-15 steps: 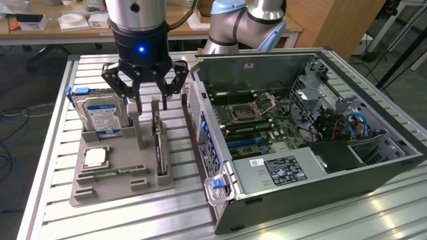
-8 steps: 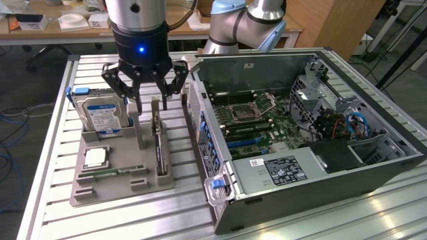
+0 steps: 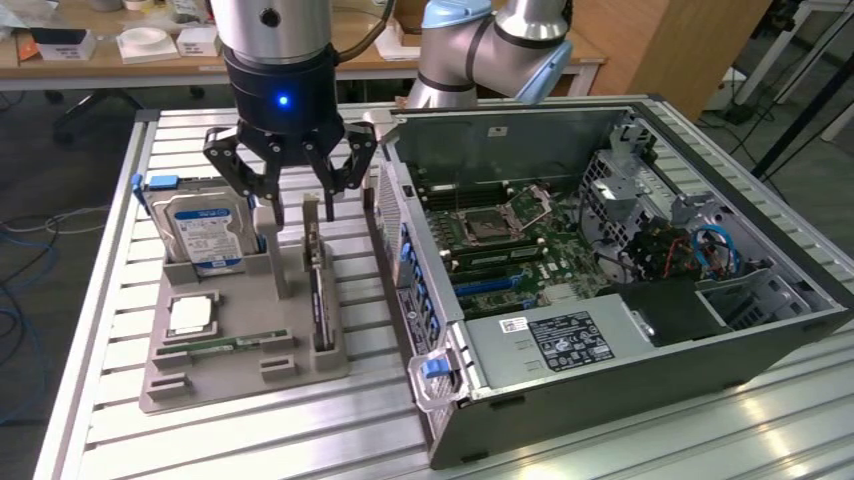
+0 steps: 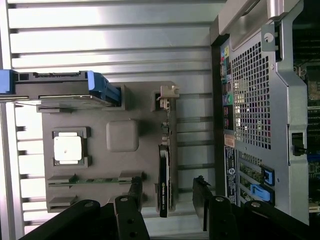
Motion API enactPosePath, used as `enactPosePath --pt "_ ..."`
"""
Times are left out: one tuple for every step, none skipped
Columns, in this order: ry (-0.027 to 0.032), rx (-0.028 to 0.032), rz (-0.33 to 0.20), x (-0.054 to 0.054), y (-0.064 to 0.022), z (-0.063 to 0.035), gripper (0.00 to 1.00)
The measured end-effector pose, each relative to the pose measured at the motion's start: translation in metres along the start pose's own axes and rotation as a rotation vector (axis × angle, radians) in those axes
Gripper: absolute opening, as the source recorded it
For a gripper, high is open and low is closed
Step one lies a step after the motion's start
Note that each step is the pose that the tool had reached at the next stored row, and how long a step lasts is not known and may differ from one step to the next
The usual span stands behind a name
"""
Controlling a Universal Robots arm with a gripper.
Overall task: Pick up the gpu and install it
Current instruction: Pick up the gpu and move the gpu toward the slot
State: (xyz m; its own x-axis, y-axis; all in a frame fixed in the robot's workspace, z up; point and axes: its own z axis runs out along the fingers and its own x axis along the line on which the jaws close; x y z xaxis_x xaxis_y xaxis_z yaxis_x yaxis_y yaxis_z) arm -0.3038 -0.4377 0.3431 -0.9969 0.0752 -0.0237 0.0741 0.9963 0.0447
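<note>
- The exterior view looks down obliquely from high up and from a middling distance over the slatted table, grey tray and open computer case.
- The wrist view faces straight down past the gripper, close above.
- Both views share the tray, the table slats and the case's rear panel.

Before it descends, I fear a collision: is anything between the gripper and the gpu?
Nothing visible. The open gripper hangs above the gpu, standing on edge in the grey holder; the hard drive stands apart.
</note>
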Motion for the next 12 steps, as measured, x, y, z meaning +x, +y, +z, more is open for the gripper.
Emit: enactPosePath --pt "0.0 0.0 0.0 0.0 0.0 0.0 0.53" --pt "0.0 -0.0001 0.0 0.0 0.0 0.0 0.53" --pt "0.0 -0.0001 0.0 0.0 0.0 0.0 0.53" --pt "0.0 -0.0001 0.0 0.0 0.0 0.0 0.53" --pt "0.0 -0.0001 0.0 0.0 0.0 0.0002 0.53" --pt "-0.0001 -0.0002 0.0 0.0 0.0 0.0005 0.53" --pt "-0.0001 -0.0002 0.0 0.0 0.0 0.0008 0.53" --pt "0.0 -0.0001 0.0 0.0 0.0 0.001 0.53" --pt "0.0 0.0 0.0 0.0 0.0 0.0012 0.53" --pt "0.0 -0.0001 0.0 0.0 0.0 0.0015 0.53" --pt "-0.0001 -0.0002 0.0 0.0 0.0 0.0019 0.53" --pt "-0.0001 -0.0002 0.0 0.0 -0.0001 0.0022 0.53"
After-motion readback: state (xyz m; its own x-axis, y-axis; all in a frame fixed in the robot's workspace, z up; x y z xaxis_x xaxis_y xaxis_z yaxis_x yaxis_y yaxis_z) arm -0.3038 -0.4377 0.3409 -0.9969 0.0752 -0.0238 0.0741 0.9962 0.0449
